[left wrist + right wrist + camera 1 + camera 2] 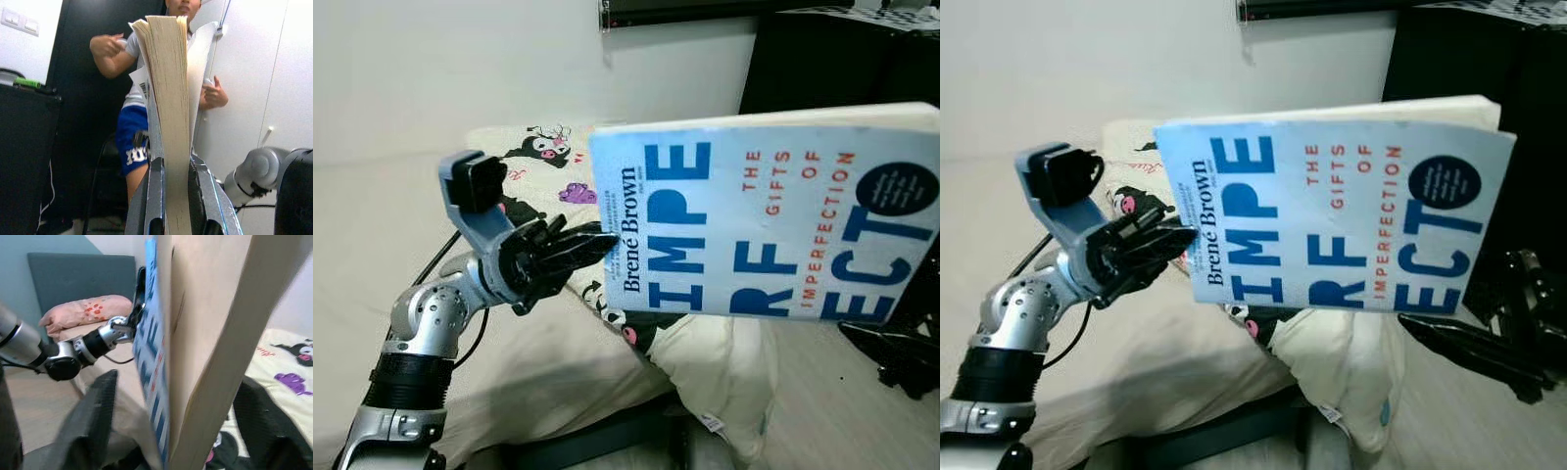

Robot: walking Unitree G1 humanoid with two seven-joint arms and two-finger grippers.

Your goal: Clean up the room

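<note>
- The book (pixel 773 215), a light-blue paperback reading "The Gifts of Imperfection" with Brené Brown on the cover, is up in the air in front of the head camera, cover facing the robot, well above the bed (pixel 372 255).
- The left gripper (pixel 597 243) has it by the end with the author's name. In the left wrist view the two fingers (pixel 155 196) sit tight on either side of the page block, so that claw is clamped on the book.
- The right gripper (pixel 1489 352) is low on the robot's right, under the far end of the book. In the right wrist view its fingers (pixel 85 431) stand wide, one each side of the book's lower edge, and I see a gap on both sides, so spread and not gripping.
- Under the book there's a cream pillow (pixel 705 372) with black and purple cartoon characters printed on it, slumped on the edge of the bed.
- A person (pixel 129 93) in a white shirt and blue shorts is standing behind the book in the left wrist view, next to a black cabinet (pixel 24 156).
- A pink pillow (pixel 83 311) lies against a grey headboard (pixel 73 274) in the right wrist view.
</note>
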